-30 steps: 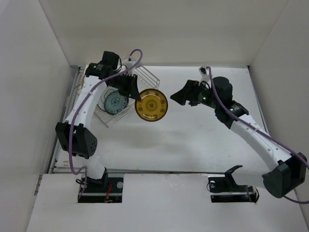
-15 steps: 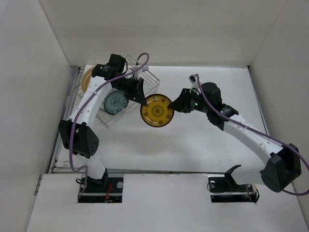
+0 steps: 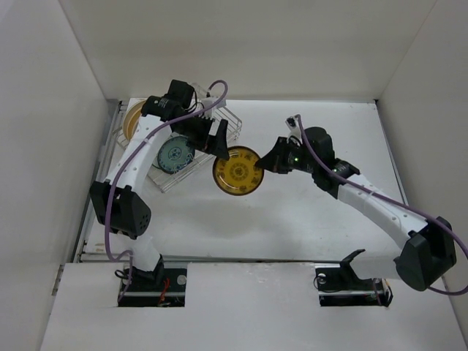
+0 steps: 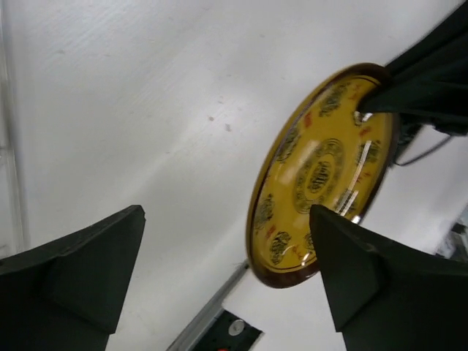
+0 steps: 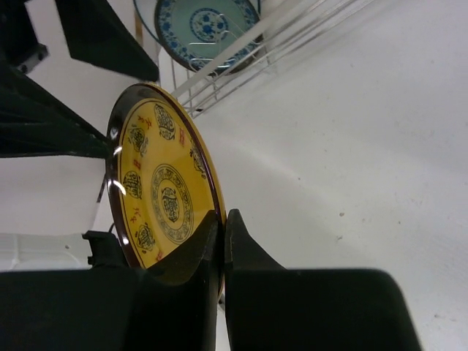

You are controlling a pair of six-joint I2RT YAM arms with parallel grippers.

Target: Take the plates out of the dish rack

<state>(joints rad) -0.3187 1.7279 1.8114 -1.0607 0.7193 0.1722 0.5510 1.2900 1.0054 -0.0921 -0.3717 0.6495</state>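
Tilted face up between your two arms, clear of the surface (image 3: 307, 219), the yellow plate (image 3: 236, 170) is pinched at its rim by your right tool (image 3: 263, 164), clenched tight. Your left tool (image 3: 216, 140) stands wide, grasping nothing. — Spotter

So one narrow pinch carries the whole plate. What should the operator fear most? — Desk

Slip. Your grip sits on a glazed rim, off to one side, so the plate's weight hangs out from the pinch. Swing the right arm quickly and you may see it pivot, or drop and chip. — Spotter

And the left arm? — Desk

One of its fingers (image 4: 351, 270) is just beside the plate's edge. Whether it touches, the wrist view cannot say. Pull it away sideways and you could knock the plate out of the right tool. Back it straight off, toward the rack (image 3: 228, 117). — Spotter

Anything waiting there? — Desk

A teal plate (image 3: 174, 153) stands in the rack, close under your left arm. Retreat carelessly and you may clip it or snag the rack. Set the yellow plate down low and flat, or it may roll away on its rim. — Spotter
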